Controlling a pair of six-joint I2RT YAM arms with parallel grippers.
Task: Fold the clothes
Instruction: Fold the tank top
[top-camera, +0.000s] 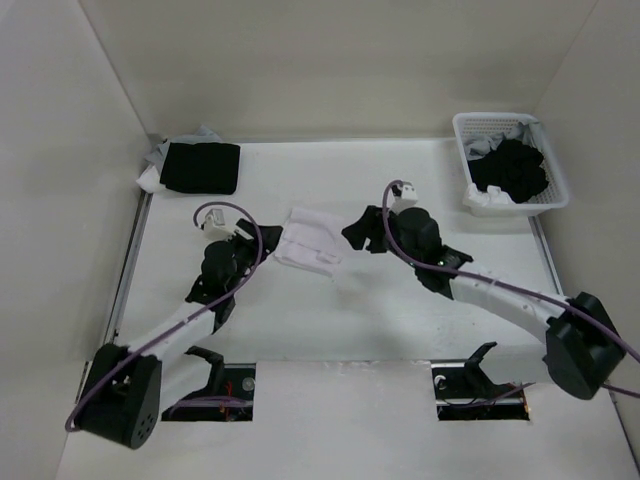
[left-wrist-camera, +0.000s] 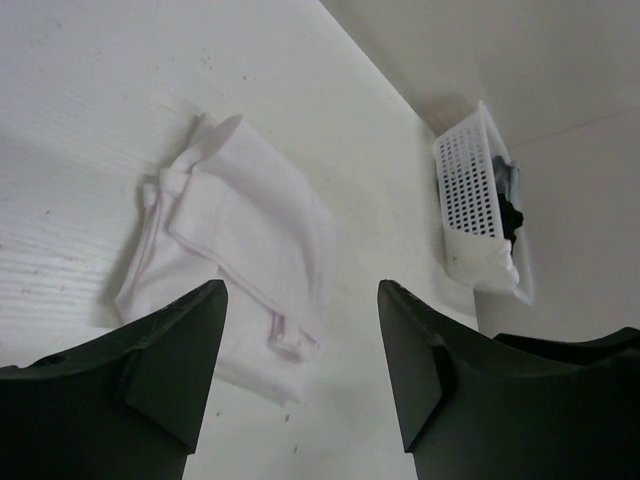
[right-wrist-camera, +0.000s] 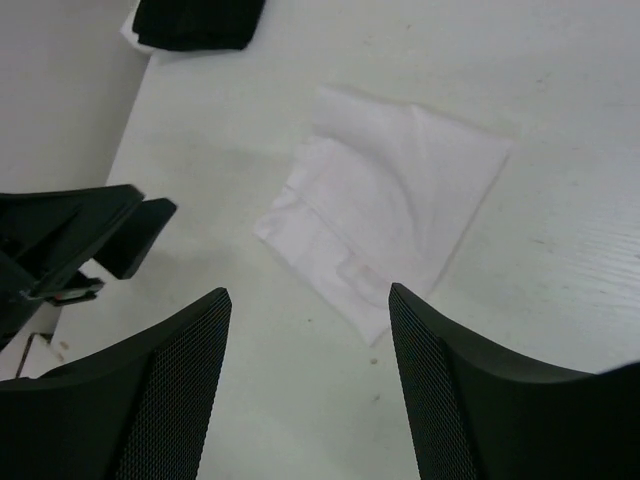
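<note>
The white garment (top-camera: 312, 240) lies folded into a compact, roughly square bundle on the white surface (top-camera: 400, 320), about midway between the two arms and a little toward the far side. Its layers are stacked unevenly, with a narrower fold along one edge showing in both wrist views (left-wrist-camera: 240, 250) (right-wrist-camera: 385, 215). Nothing holds it; it rests flat on the surface by itself.

The left pincer (top-camera: 263, 238) hangs just beside the garment's left edge with its fingers spread apart and nothing between them; its wrist view (left-wrist-camera: 300, 290) looks down past the two dark fingers onto the cloth. The right pincer (top-camera: 360, 236) hangs close to the garment's right edge, likewise spread wide and empty (right-wrist-camera: 310, 295), above the cloth rather than on it.

At the far right corner stands a white lattice basket (top-camera: 495, 118) with black garments (top-camera: 510, 168) heaped inside. At the far left corner a folded black garment (top-camera: 200, 167) lies on top of a pale cloth (top-camera: 150, 178), well apart from the white garment
</note>
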